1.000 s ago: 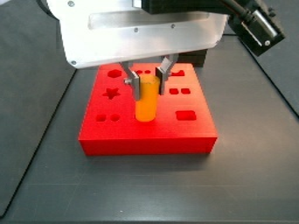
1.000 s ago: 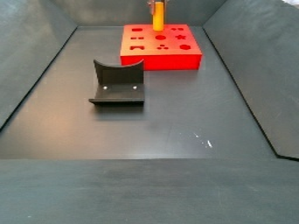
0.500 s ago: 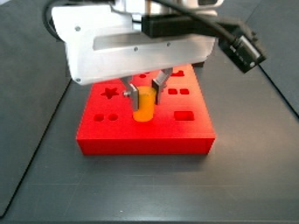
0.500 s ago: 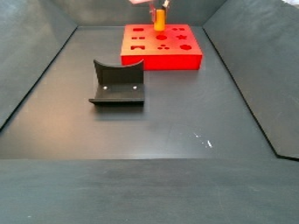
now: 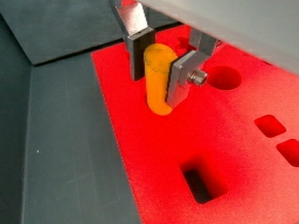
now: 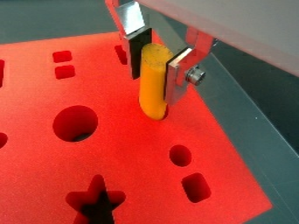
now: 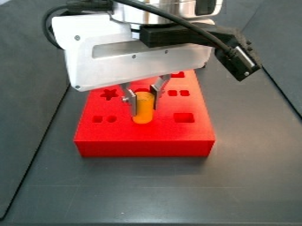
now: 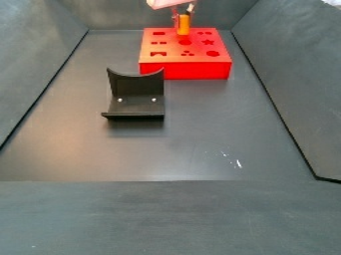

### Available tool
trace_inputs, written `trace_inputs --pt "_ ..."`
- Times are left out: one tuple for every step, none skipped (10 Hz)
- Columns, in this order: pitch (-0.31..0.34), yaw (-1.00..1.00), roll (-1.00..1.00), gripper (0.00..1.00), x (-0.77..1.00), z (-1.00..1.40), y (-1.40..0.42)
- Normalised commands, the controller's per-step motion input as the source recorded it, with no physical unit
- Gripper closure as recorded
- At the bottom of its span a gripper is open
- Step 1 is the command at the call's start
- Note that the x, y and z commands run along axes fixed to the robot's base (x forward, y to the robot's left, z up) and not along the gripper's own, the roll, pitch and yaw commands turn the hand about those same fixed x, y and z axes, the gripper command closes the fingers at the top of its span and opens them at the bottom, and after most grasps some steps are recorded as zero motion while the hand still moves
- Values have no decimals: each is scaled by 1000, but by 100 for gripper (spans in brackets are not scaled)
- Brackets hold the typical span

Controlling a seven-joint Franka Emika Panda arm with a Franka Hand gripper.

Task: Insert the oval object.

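Peg [image 5: 159, 80] upright, long axis vertical, lower end inside its hole in the red block [image 6: 117, 166]. My gripper [image 6: 156, 56] pinches its upper part between both fingers [image 5: 184, 74], directly above the block.

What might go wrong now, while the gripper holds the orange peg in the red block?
1. The gripper holds the oval object upright, its lower end inside its hole in the red block. If it is not in line with its hole, pushing down may jam it.
2. The fingers clamp only its upper part, so it may tilt or slip.
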Motion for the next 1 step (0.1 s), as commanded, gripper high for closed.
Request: trace_inputs --pt "0 0 0 100 0 0 0"
